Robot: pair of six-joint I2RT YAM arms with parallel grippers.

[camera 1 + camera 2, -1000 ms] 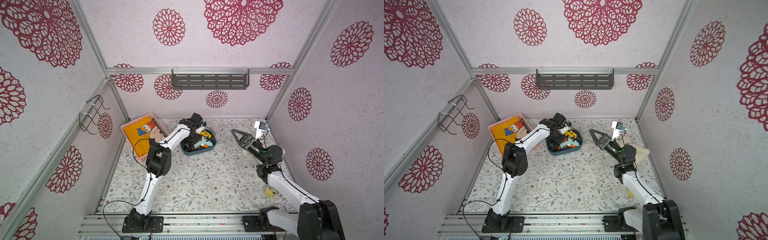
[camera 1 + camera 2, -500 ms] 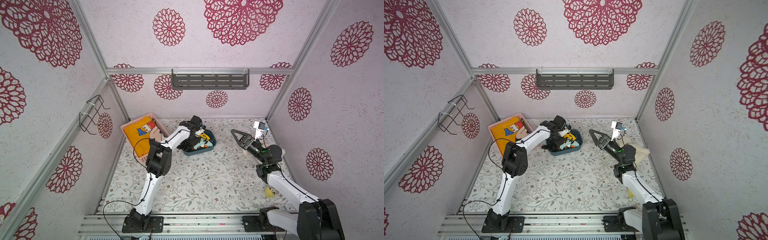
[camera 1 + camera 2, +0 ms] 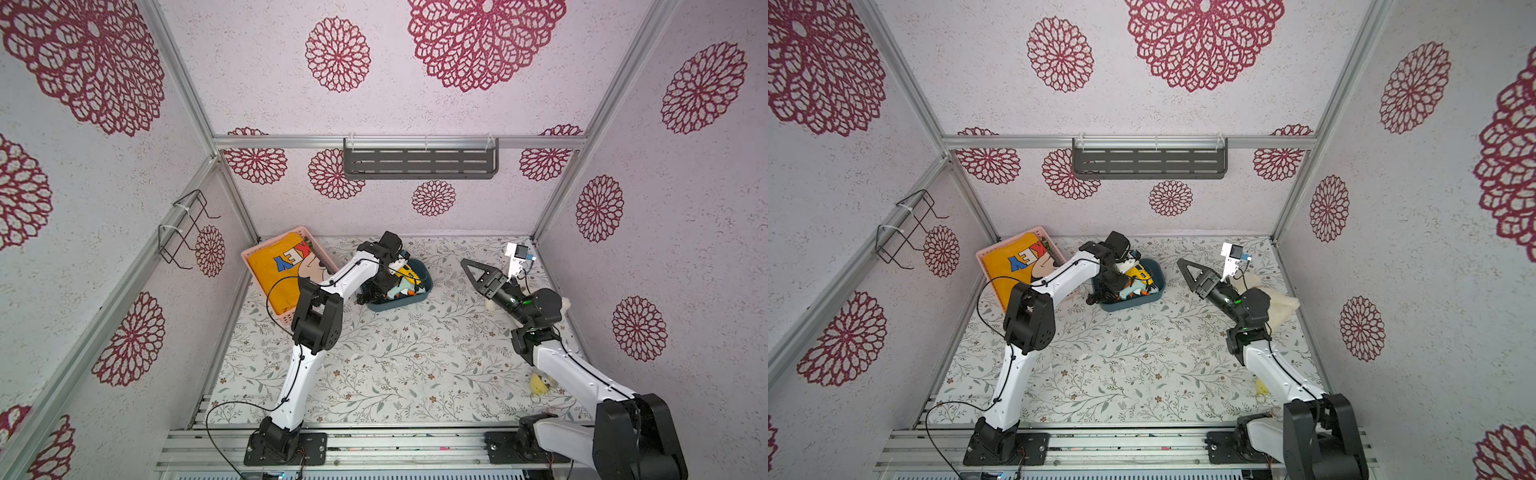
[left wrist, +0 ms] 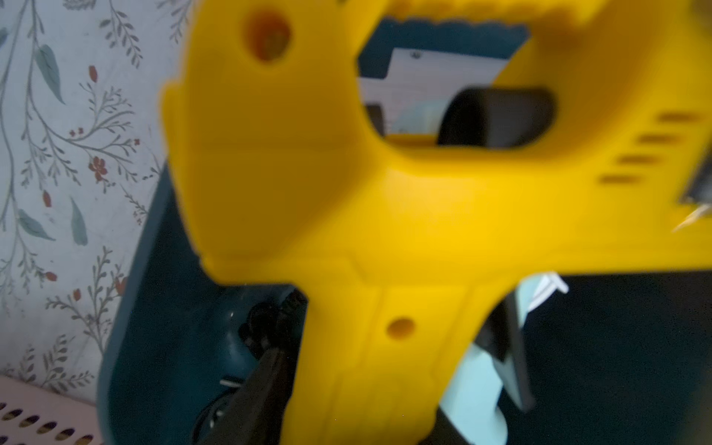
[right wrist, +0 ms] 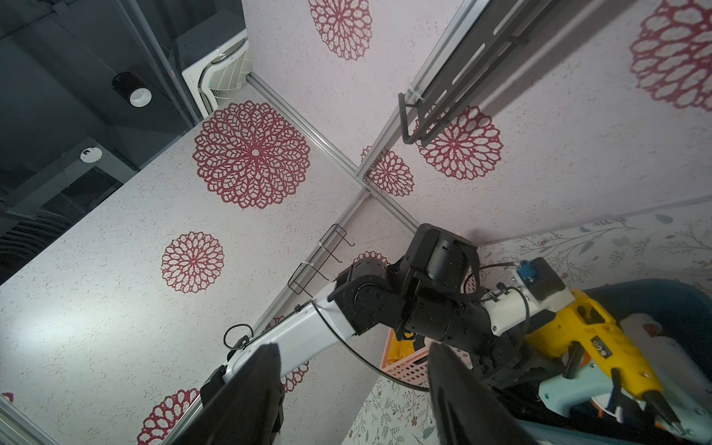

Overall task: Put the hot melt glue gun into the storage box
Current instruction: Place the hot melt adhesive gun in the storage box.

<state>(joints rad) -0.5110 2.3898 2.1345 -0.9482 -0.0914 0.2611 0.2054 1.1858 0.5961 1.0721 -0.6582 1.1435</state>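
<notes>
Floral desk [image 3: 415,365], patterned walls. Storage box [image 3: 395,306] sat mid-frame in both top views. Yellow glue gun [image 3: 405,274] was already inside it, over light-blue glue gun [image 3: 405,287]. Left gripper [image 3: 385,284] was down at yellow gun's handle; jaw gap hidden, couldn't tell if it had hold. Right gripper [image 5: 352,348] was spread wide and empty, right of box. Judged placement basically done; remaining: confirm release, retract.

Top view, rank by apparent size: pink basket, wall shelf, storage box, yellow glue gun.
1. pink basket and grey wall shelf: look alike; shelf hangs higher, likely nearer the camera, so unranked.
2. storage box
3. yellow glue gun
</notes>
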